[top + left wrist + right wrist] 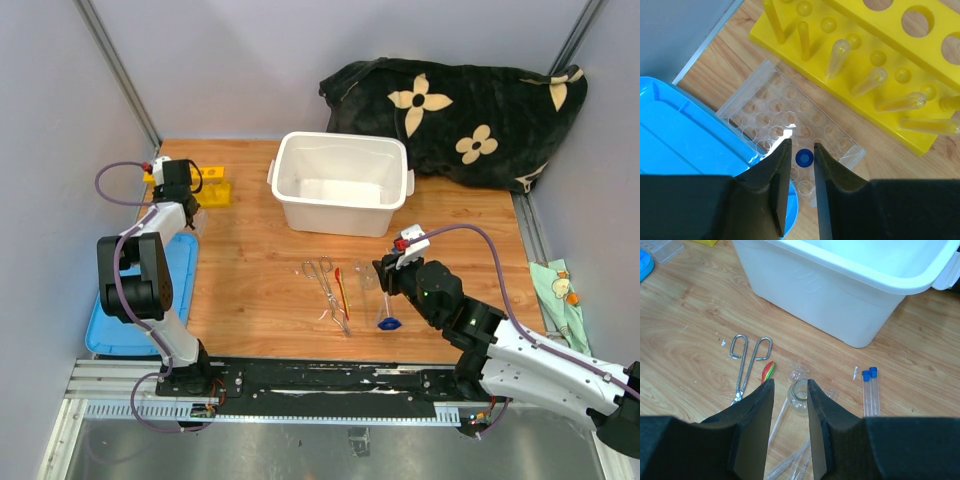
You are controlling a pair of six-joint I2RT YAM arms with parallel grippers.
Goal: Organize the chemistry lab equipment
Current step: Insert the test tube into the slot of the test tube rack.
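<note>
My left gripper (801, 146) hangs over a clear holed tray (790, 115) beside the yellow holed tube rack (880, 60). Its jaws stand slightly open around a blue-capped tube (804, 158) standing in the tray, with a thin gap on each side. My right gripper (790, 382) is partly open well above the table, over a small glass beaker (800, 397) lying on the table, which is nearer the right finger. Another small beaker (797, 372), metal tweezers (742, 365), the red-orange tool (767, 371) and two blue-capped tubes (870, 390) lie around it. The blue-based glass piece (388, 322) stands close by.
The white bin (340, 180) stands at the back centre, with the black flowered blanket (470, 110) behind it. A blue lid (105, 330) lies at the left edge under the left arm. Several clear tubes (837, 57) sit in the yellow rack (213, 185). Thin glass pipettes (790, 465) lie under my right gripper.
</note>
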